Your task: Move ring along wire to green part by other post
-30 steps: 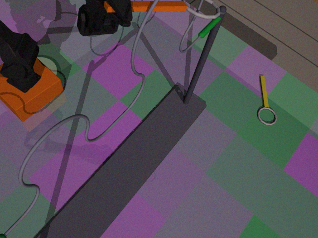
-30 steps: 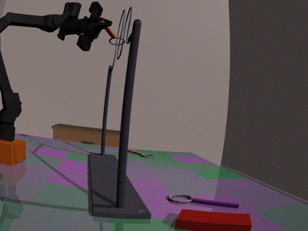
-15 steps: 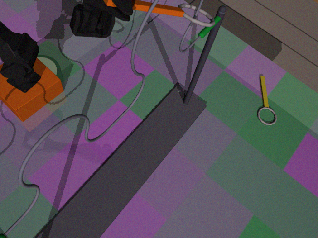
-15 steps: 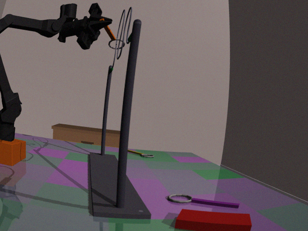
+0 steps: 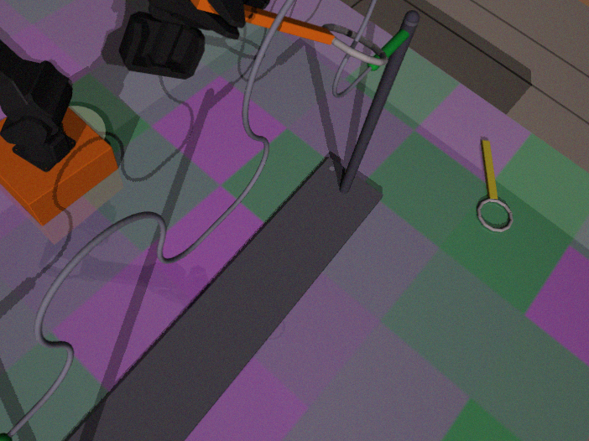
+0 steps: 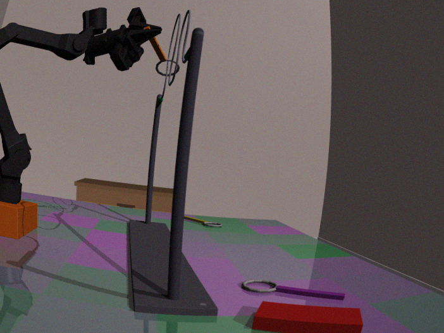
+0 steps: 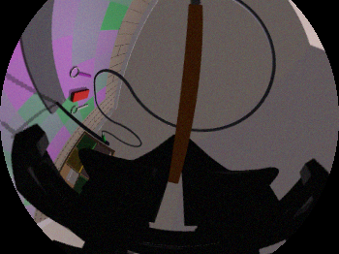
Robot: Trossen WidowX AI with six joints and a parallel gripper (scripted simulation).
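Observation:
My gripper (image 5: 226, 14) (image 6: 150, 32) (image 7: 179, 139) is shut on the orange handle (image 5: 294, 29) (image 6: 159, 50) (image 7: 188, 88) and holds it high up. The handle slopes away from the gripper to the grey ring (image 5: 361, 55) (image 6: 157, 67). In the top view the ring lies around the wire at the green part (image 5: 395, 43) just below the top of the post (image 5: 368, 116). In the exterior view that post (image 6: 152, 162) is the far one, and the ring shows above its green tip (image 6: 159, 101). The thin grey wire (image 5: 250, 92) (image 6: 176, 32) (image 7: 269, 70) winds away towards the other post (image 6: 183, 162).
The posts stand on a long dark base plate (image 5: 221, 313) (image 6: 148, 244). A yellow-handled ring (image 5: 488, 166) (image 6: 196, 219), a purple-handled ring (image 6: 310, 292) and a red block (image 6: 307, 316) lie on the table. The arm stands on an orange block (image 5: 54, 175) (image 6: 16, 218). A brown box (image 6: 111, 192) stands at the back.

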